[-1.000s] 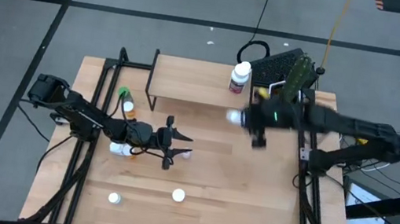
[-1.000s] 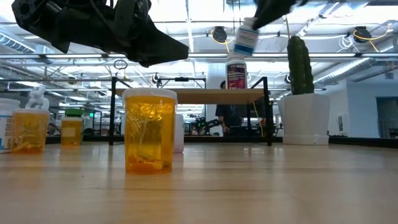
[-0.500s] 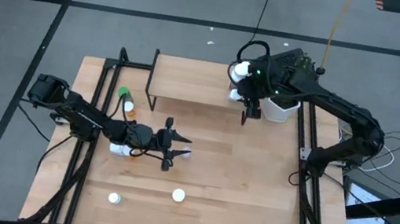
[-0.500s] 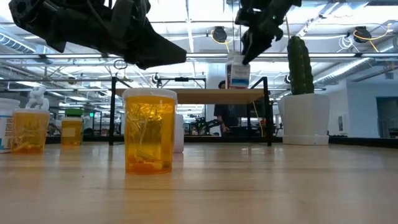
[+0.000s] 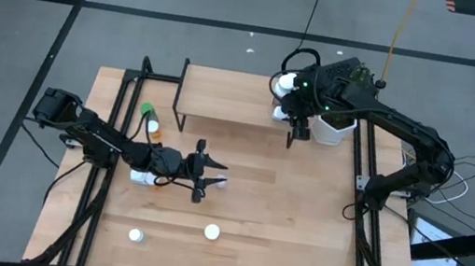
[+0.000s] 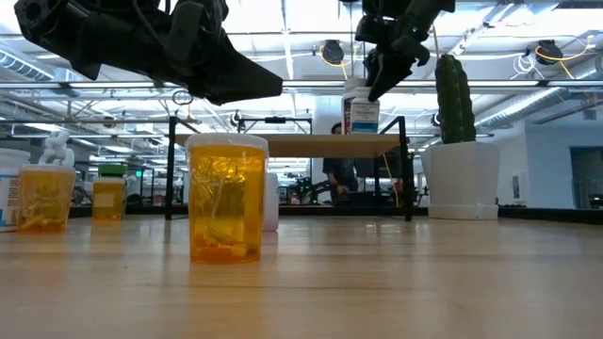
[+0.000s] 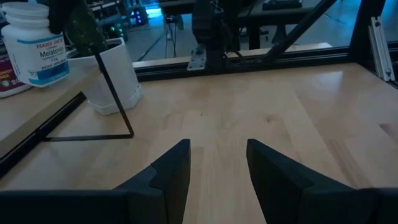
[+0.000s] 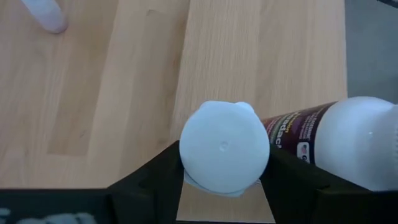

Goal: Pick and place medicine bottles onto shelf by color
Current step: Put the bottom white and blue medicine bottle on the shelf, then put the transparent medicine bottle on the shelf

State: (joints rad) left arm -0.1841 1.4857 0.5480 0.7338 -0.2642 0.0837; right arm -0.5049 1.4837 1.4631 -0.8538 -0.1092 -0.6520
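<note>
My right gripper (image 6: pixel 375 77) is shut on a white medicine bottle with a blue-edged label (image 6: pixel 361 113) over the right end of the light-wood shelf (image 5: pixel 224 93). A second white bottle with a purple label (image 8: pixel 348 143) stands on the shelf right beside it. My left gripper (image 5: pixel 212 175) hovers open over the middle of the table, touching nothing. Orange bottles (image 6: pixel 226 198) (image 6: pixel 42 198), a green-capped one (image 5: pixel 148 112) and white ones (image 5: pixel 211 231) (image 5: pixel 136 234) stand on the tabletop. My right gripper pinches the white bottle at its cap (image 8: pixel 224 146), one finger (image 8: pixel 155 177) on each side. The fingers come from above, slanting down. The bottle is upright with its base (image 6: pixel 361 132) level with the shelf board; whether it rests there I cannot tell.
A white pot with a green cactus (image 6: pixel 457 160) stands on the table just right of the shelf, close to my right arm. The shelf's black legs (image 6: pixel 407 169) stand at its right end. Bare tabletop (image 5: pixel 300 218) lies near and right. A person (image 6: pixel 337 169) shows behind the shelf.
My right gripper carried the white bottle from over the table's right side toward the far edge and left, to the shelf's right end. The bottle went from tilted to upright and came down beside the purple-labelled bottle. For the last half second it has kept still.
</note>
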